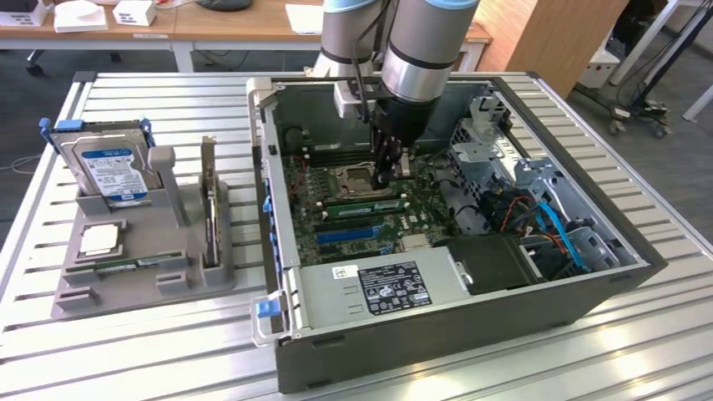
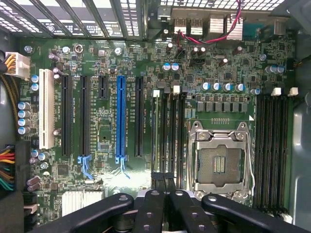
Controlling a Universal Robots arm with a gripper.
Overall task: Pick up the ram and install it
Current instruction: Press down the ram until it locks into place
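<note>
- Gripper (image 1: 386, 180): reaches down into the open computer case (image 1: 446, 338), with its fingers (image 2: 150, 208) pressed together over the memory slots beside the CPU socket (image 1: 354, 177).
- The ram (image 1: 359, 204): a green stick standing on edge in a slot just beside the socket, under the fingertips. Whether the fingers pinch its upper edge or merely rest on it cannot be told.
- Risk, seating: if the stick sits slightly askew along the slot, downward pressure would probably bend the board or strain the slot rather than seat it. One end may also stay proud while the other clicks home.
- Risk, latches: the pale end tabs (image 2: 156, 93) of the slots look small. A tab left half shut would likely block the ram's end.
- Risk, neighbours: the socket's uncovered contacts lie close by, so a sideways slip of the fingers could strike them.
- Surroundings inside the case: a blue expansion slot (image 2: 120, 119) and black slots lie beyond the memory slots. A labelled power supply (image 1: 379, 288), a metal drive cage (image 1: 490, 142) and blue cables (image 1: 557, 230) stand well apart from the work.
- Obstructions: none lies over the slot itself. The case wall and cage limit the arm's sideways room.
- Outside the case: a grey tray (image 1: 134, 288) on the slatted table (image 1: 134, 368) holds a blue-labelled hard drive (image 1: 112, 171) and an upright expansion card (image 1: 207, 196).
</note>
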